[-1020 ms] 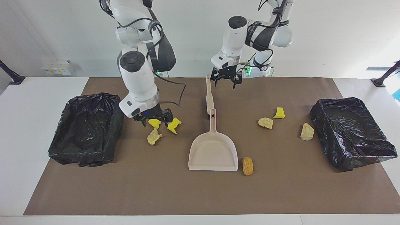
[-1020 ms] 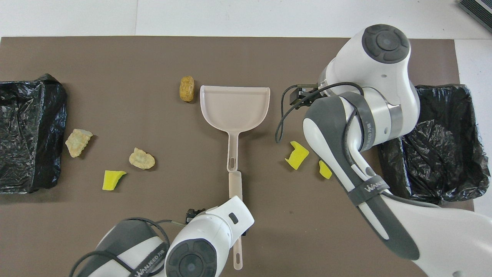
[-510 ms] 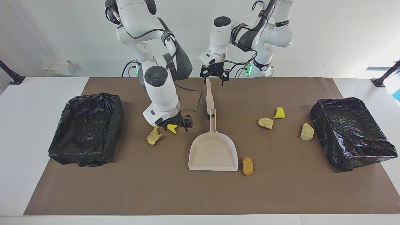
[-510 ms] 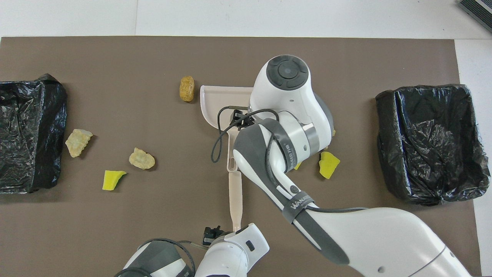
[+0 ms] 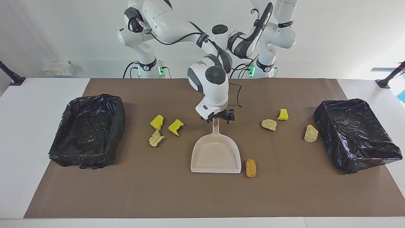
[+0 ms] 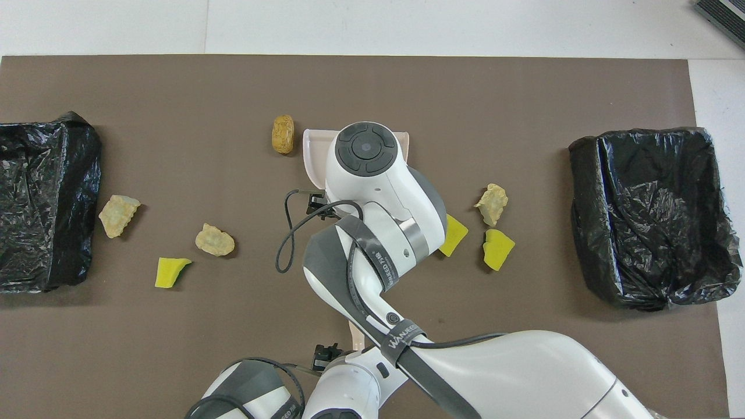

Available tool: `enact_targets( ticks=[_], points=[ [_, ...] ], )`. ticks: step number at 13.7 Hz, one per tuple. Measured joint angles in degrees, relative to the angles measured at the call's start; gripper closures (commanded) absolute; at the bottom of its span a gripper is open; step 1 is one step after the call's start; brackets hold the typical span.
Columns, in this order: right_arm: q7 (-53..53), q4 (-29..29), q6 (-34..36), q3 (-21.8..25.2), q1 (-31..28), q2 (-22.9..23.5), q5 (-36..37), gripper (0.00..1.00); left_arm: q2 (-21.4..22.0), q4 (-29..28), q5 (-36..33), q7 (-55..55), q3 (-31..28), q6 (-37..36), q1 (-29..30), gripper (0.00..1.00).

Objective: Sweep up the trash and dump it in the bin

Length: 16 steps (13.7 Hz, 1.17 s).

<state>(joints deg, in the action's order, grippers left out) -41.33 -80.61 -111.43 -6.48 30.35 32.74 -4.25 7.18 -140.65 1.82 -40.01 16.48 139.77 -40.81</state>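
Several pieces of trash lie on the brown mat: yellow sponge bits (image 5: pixel 157 122) (image 5: pixel 175 126) (image 5: pixel 283 114), tan lumps (image 5: pixel 156 138) (image 5: pixel 269 124) (image 5: pixel 311 133) and an orange lump (image 5: pixel 251 167) beside the beige dustpan (image 5: pixel 215 155). My right gripper (image 5: pixel 217 117) stands open, low over the dustpan's handle. The right arm covers most of the pan in the overhead view. My left gripper (image 6: pixel 327 354) hovers open over the end of the brush handle (image 6: pixel 354 334) nearest the robots. In the facing view the right arm hides it. A black-lined bin (image 5: pixel 88 129) stands at the right arm's end.
A second black-lined bin (image 5: pixel 357 133) stands at the left arm's end of the mat. The right arm stretches across the middle of the table, above the brush and the dustpan's handle.
The right arm has swung from the yellow bits near its own end to the dustpan's handle. The left gripper has shifted over the brush handle's end near the robots.
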Motion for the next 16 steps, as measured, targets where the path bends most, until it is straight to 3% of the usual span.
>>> enact_targets(
  ticks=[1, 2, 3, 4, 7, 10, 13, 14, 15, 16],
  points=[
    [0.0, -0.8, 0.0, 0.0, 0.1, -0.1, 0.0, 0.23, -0.4, 0.0, 0.0, -0.3, 0.0, 0.2, -0.2, 0.00],
    [0.0, -1.8, 0.0, 0.0, 0.1, -0.3, 0.0, 0.40, -0.7, 0.0, 0.0, -0.6, 0.0, 0.3, -0.6, 0.12],
    [0.1, -2.8, 0.0, 0.0, 0.1, -0.7, 0.0, 0.62, -0.8, 0.0, 0.0, -0.8, 0.0, 0.3, -1.0, 0.12],
    [0.1, -3.7, 0.0, 0.0, 0.2, -1.2, 0.0, 1.00, -0.8, 0.0, -0.1, -1.0, 0.0, 0.3, -1.1, 0.12],
    [0.1, -5.0, 0.0, 0.0, 0.2, -2.3, -0.8, 1.00, -1.0, -0.1, -0.2, -1.0, 0.0, 0.4, -1.2, 0.15],
    [0.1, -5.0, 0.0, 0.1, -0.3, -2.4, -3.1, 1.00, -1.1, -0.5, -0.2, -1.7, 0.0, 0.4, -1.2, 0.32],
    [2.5, -4.8, 0.7, 0.2, -1.9, -2.5, -3.5, 1.00, -1.1, -0.7, -0.2, -2.4, 0.0, 0.4, -1.2, 0.70],
    [4.5, -4.6, 1.4, 0.3, -2.5, -2.9, -3.5, 1.00, -1.1, -0.8, -0.2, -2.6, 0.0, 0.4, -1.2, 0.89],
    [7.3, -4.4, 1.9, 0.4, -3.1, -3.5, -3.5, 1.00, -1.1, -0.8, -0.2, -2.6, 0.0, 0.4, -1.2, 1.00],
    [10.0, -4.3, 2.4, 0.4, -3.8, -4.5, -3.5, 1.00, -1.1, -0.8, -0.2, -2.7, 0.0, 0.3, -1.2, 1.00]
  ],
)
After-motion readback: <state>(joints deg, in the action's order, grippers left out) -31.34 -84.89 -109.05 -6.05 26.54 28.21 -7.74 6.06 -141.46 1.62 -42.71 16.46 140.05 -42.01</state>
